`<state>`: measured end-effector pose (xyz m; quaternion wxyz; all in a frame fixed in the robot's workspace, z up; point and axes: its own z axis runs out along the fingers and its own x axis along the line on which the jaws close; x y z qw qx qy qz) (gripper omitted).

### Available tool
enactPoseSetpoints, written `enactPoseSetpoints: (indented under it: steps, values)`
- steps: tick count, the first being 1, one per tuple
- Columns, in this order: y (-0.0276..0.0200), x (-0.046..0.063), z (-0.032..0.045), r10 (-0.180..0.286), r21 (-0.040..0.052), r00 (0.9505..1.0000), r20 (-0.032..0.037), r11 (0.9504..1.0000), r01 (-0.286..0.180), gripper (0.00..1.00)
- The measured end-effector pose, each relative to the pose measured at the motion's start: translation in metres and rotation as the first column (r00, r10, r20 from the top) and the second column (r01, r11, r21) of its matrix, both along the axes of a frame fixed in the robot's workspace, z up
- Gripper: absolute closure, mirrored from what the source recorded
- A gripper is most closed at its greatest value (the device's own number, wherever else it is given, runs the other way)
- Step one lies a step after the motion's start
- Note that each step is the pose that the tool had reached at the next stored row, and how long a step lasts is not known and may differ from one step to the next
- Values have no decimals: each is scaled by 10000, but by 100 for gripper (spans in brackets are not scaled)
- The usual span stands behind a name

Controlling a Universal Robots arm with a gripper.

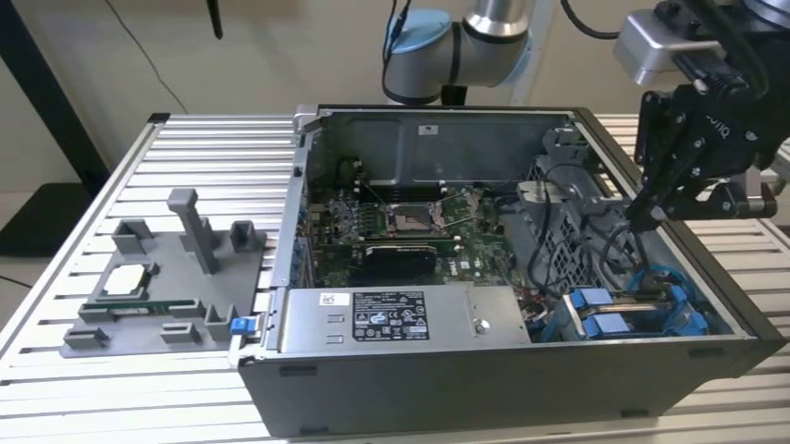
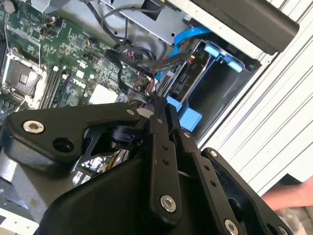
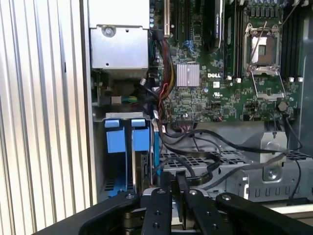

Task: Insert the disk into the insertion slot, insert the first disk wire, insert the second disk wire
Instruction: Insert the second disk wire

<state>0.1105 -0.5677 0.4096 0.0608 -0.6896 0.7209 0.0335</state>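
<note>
Insertion slot (image 3: 120, 116) — two blue carriers (image 3: 112, 137), one tool (image 3: 172, 178) near.

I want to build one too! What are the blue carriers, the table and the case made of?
Blue carriers: probably plastic; the colour is bright, even and slightly glossy.
Table: looks like bare metal, likely aluminium; pale silvery slats with a dull sheen.
Case: seems to be painted sheet metal; thin, dark grey matt walls outside, bare grey inside.
</note>
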Motion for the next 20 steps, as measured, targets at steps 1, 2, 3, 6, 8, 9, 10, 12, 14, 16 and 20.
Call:
enactPoseSetpoints:
  steps: [1,2,3,6,8,9,10,12,14,16,20]
  values:
    - [0,-27,-13,0,-14,10000,16,10000,0,100]
    - [0,-55,-27,0,-25,10000,33,10000,0,100]
    - [0,-84,-41,2,-38,10000,51,10000,-2,100]
    - [0,-164,-81,0,-82,9999,103,10000,0,100]
    - [0,-211,-104,1,-119,9999,135,9999,1,100]
    - [0,-233,-115,2,-139,9999,150,9999,0,100]
    - [0,-251,-124,3,-160,9999,161,9999,0,100]
    - [0,-287,-142,3,-207,9998,183,9998,1,100]
    - [0,-320,-159,3,-250,9998,206,9997,2,100]
    - [0,-352,-174,5,-297,9997,229,9996,2,100]
    - [0,-404,-201,7,-391,9996,266,9992,3,100]
